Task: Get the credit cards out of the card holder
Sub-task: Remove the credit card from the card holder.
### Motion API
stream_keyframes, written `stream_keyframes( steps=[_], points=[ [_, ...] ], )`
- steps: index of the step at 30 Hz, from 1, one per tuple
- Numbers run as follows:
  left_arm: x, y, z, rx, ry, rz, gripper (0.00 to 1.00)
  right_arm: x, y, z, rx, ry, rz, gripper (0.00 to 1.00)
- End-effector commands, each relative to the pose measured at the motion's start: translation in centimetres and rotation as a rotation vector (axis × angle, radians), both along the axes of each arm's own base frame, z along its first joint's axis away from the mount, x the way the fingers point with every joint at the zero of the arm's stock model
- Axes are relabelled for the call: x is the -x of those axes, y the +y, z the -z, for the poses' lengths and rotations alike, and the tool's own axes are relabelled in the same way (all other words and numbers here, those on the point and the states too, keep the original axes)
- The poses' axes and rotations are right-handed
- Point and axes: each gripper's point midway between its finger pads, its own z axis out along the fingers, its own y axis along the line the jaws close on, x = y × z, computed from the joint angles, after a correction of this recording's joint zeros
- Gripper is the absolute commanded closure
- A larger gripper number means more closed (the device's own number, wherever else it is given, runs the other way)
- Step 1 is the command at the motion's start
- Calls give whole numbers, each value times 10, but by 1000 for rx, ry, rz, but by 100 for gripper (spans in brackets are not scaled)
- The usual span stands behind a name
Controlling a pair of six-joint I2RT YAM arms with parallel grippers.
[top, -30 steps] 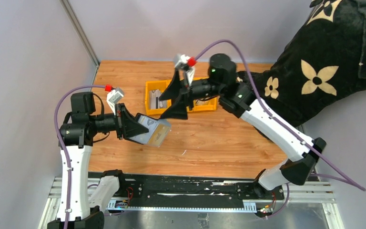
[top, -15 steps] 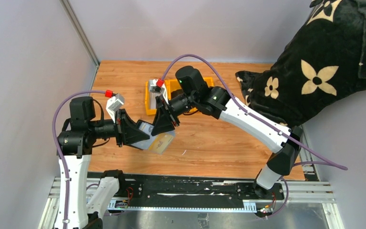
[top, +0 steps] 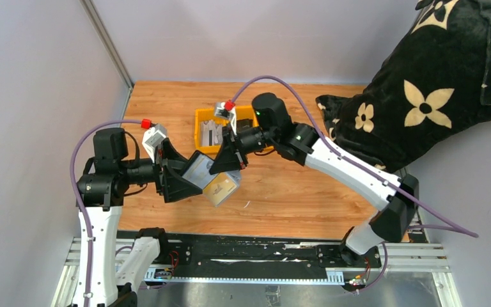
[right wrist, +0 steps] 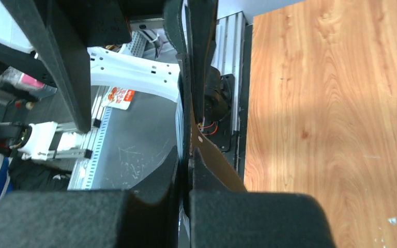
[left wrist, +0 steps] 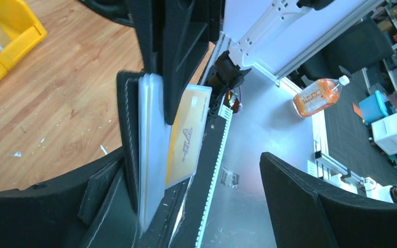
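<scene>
The black card holder (top: 199, 170) hangs in the air above the near middle of the table, with credit cards (top: 222, 188) sticking out of it. In the left wrist view I see its black edge (left wrist: 130, 144), a silvery card (left wrist: 152, 155) and a tan-gold card (left wrist: 188, 134). My right gripper (top: 227, 161) comes from the right and is shut on the card holder (right wrist: 185, 124); the tan-gold card (right wrist: 214, 157) shows beside its fingers. My left gripper (top: 185, 171) stands open around the holder's near end, and the holder lies close to one of its fingers (left wrist: 41, 212).
A yellow tray (top: 212, 131) holding small items stands behind the grippers. A black cushion with tan flowers (top: 435, 83) covers the far right. The black mounting rail (top: 243, 252) runs along the table's near edge.
The right gripper swung from over the yellow tray to the holder and shut on it. The left gripper, shut on the holder before, has opened.
</scene>
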Motion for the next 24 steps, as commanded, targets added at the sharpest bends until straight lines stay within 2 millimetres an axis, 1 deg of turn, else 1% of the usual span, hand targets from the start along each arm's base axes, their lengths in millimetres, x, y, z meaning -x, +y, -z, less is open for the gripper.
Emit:
stream_keyframes(
  steps=[1,2,3,4,5,6,8,9,11,13,14,15,16,18,21,22,23,24],
  points=[
    [-2,1,-1,-15,2,-23,18,-9,-14,-65,-277,-18,176,100],
    [-4,2,0,-26,1,-37,22,-12,-16,-61,-297,2,217,100],
    [-6,3,0,-35,5,-52,26,-13,-20,-68,-335,-3,250,100],
    [-11,4,2,-50,14,-75,31,-15,-22,-61,-340,33,288,99],
    [-15,5,4,-61,33,-96,36,-13,-24,-64,-367,45,311,99],
    [-18,6,4,-70,36,-111,41,-14,-24,-59,-379,62,331,99],
    [-23,8,5,-82,46,-129,52,-8,-22,-55,-393,78,354,99],
    [-25,8,4,-82,51,-129,57,-1,-18,-53,-392,82,350,99],
    [-26,7,2,-75,58,-122,62,2,-14,-49,-390,90,368,99],
    [-25,6,1,-68,61,-114,67,6,-11,-48,-404,96,381,96],
    [-24,6,0,-64,61,-108,72,7,-10,-46,-407,100,386,94],
    [-22,5,-1,-58,54,-98,74,9,-8,-45,-405,101,383,94],
    [-20,5,-1,-51,53,-87,80,11,-7,-43,-399,99,369,92],
    [-15,3,0,-39,45,-66,88,13,-4,-36,-365,82,345,86],
    [-8,2,0,-31,12,-47,99,15,-2,-27,-285,16,280,70],
    [-5,2,0,-29,-4,-40,100,15,-2,-24,-254,-5,252,66],
    [-4,2,0,-28,-15,-36,100,13,-2,-21,-221,-16,234,65],
    [-1,1,-1,-25,-25,-31,100,13,-2,-22,-202,-30,213,64]
  ],
)
